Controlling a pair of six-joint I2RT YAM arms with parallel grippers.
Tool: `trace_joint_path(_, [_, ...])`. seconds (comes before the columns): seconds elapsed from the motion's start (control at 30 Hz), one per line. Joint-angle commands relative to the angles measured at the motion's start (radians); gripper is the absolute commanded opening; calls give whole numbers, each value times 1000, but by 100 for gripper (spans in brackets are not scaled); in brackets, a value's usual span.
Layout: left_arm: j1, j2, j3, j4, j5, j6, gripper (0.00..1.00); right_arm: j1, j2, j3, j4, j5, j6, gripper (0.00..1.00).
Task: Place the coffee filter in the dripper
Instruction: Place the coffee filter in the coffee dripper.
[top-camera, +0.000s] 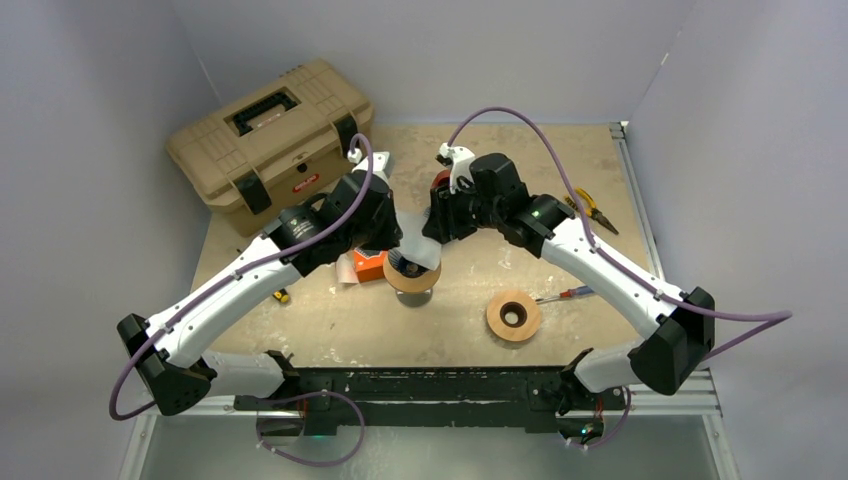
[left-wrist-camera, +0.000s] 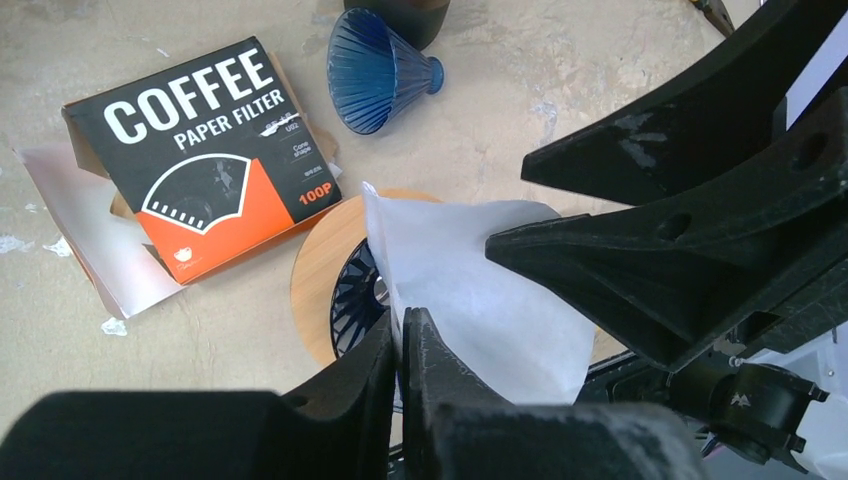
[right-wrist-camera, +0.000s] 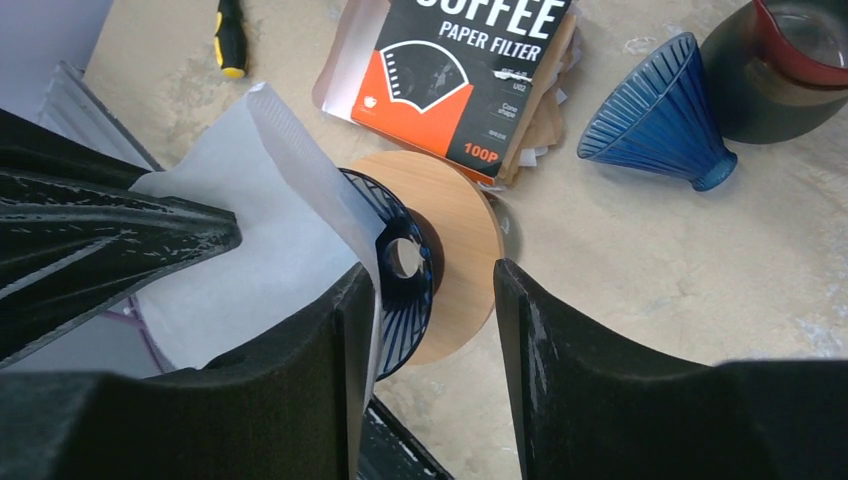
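We found the left gripper (left-wrist-camera: 401, 335) pinched tight on the coffee filter (left-wrist-camera: 470, 290). The right gripper (right-wrist-camera: 435, 290) stood half open over the dripper (right-wrist-camera: 455, 220), one finger against the filter.

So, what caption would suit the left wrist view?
Left gripper pinches paper filter over the dripper beside filter box.

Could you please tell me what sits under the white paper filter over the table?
The dripper sits below the filter: its dark ribbed cone and wooden ring show. The paper covers part of the cone, so that part cannot be seen.
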Motion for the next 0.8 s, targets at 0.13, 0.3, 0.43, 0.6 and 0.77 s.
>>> trace_joint_path(0.13, [-3,-17,4,-11,-23,7,22,5,-11,9,48,-66,6,40])
trace_joint_path(0.3, [-2,-8,17,-24,-23,17,39,8,-9,9,55,-77,14,45])
trace_joint_path(0.43, [-2,2,18,-53,-50,26,48,11,-3,5,56,-71,12,51])
trace_joint_path(0.6, [-3,18,16,-75,-56,32,54,16,6,0,56,-69,9,59])
trace_joint_path(0.77, [-2,24,9,-68,-38,43,56,23,21,-2,63,-69,7,62])
